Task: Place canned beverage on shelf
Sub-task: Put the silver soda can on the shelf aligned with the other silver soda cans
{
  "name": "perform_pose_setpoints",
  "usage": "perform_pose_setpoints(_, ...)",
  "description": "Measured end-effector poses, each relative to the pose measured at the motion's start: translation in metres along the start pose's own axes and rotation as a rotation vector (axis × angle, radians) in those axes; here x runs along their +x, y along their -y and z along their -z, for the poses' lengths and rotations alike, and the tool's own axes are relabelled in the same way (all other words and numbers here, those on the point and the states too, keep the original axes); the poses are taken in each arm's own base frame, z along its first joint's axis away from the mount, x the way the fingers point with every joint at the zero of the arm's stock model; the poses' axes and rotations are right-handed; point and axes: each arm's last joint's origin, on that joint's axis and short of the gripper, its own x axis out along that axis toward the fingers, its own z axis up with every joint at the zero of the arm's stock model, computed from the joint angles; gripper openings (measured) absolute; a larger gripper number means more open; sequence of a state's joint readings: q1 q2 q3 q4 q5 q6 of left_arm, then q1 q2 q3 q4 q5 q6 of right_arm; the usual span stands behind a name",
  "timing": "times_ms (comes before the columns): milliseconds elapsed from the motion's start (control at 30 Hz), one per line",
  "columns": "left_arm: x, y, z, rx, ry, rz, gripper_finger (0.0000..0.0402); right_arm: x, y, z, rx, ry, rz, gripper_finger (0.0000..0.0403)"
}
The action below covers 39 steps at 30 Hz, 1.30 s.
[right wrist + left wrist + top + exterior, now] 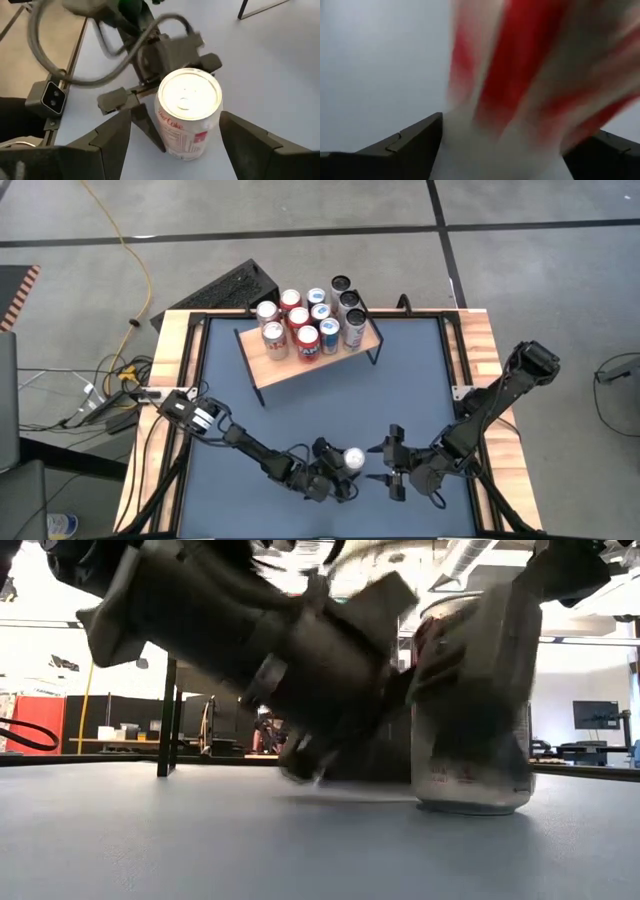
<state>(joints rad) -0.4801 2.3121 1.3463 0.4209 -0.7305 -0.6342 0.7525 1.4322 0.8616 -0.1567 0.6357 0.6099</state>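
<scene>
Can [189, 114] stands upright on the mat, between the fingers of the left claw. Left claw [338, 477] is open around it; right claw [176, 134] is open too, fingertips short of it, no grip visible. Risk: either finger nudges the can and tips it, or both close at once. Shelf [285, 365] is well beyond, already carrying cans. Mat [300, 420] is plain blue-grey; desks and monitors lie behind.

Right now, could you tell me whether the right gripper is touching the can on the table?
Apart. The right wrist view shows the right gripper open, with table visible between each finger and the can.
</scene>
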Motion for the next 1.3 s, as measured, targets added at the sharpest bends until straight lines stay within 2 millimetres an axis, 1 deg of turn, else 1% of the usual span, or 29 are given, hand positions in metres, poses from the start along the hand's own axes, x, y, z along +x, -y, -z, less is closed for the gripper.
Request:
perform_pose_setpoints(167, 0.000, -0.002, 0.002, 0.011, -0.016, -0.010, 0.0389, -0.001, 0.000, 0.003, 0.028, -0.019, 0.006, 0.0292)
perform_pose_setpoints(267, -0.007, 0.005, -0.002, 0.036, -0.013, 0.014, 0.0396, -0.005, -0.004, 0.007, 0.039, -0.028, -0.008, 0.0292)
perform_pose_setpoints(367, -0.019, 0.011, -0.009, 0.098, -0.025, 0.020, 0.0398, -0.010, -0.009, 0.011, 0.040, -0.014, 0.004, 0.0292)
perform_pose_setpoints(467, -0.035, 0.016, -0.025, 0.133, -0.062, 0.044, 0.0398, -0.013, -0.013, 0.015, 0.032, 0.029, 0.039, 0.0292)
perform_pose_setpoints(533, -0.046, 0.018, -0.034, 0.137, -0.102, 0.054, 0.0398, -0.010, -0.015, 0.018, 0.034, 0.045, 0.067, 0.0292)
perform_pose_setpoints(633, -0.060, 0.018, -0.042, 0.116, -0.177, 0.064, 0.0398, -0.001, -0.018, 0.023, 0.039, 0.047, 0.074, 0.0292)
perform_pose_setpoints(733, -0.077, 0.019, -0.049, 0.059, -0.234, 0.060, 0.0398, 0.011, -0.020, 0.031, 0.048, 0.029, 0.100, 0.0292)
perform_pose_setpoints(833, -0.090, 0.019, -0.045, 0.032, -0.289, 0.028, 0.0398, 0.019, -0.019, 0.039, 0.056, 0.004, 0.128, 0.0292)
perform_pose_setpoints(933, -0.098, 0.020, -0.037, 0.029, -0.319, 0.007, 0.0398, 0.027, -0.015, 0.041, 0.062, 0.003, 0.164, 0.0292)
perform_pose_setpoints(1100, -0.103, 0.019, -0.029, -0.054, -0.345, -0.027, 0.0398, 0.036, 0.000, 0.036, 0.061, -0.023, 0.242, 0.0292)
perform_pose_setpoints(1300, -0.105, 0.020, -0.027, -0.095, -0.354, -0.029, 0.0398, 0.047, 0.019, 0.029, -0.002, -0.071, 0.303, 0.0292)
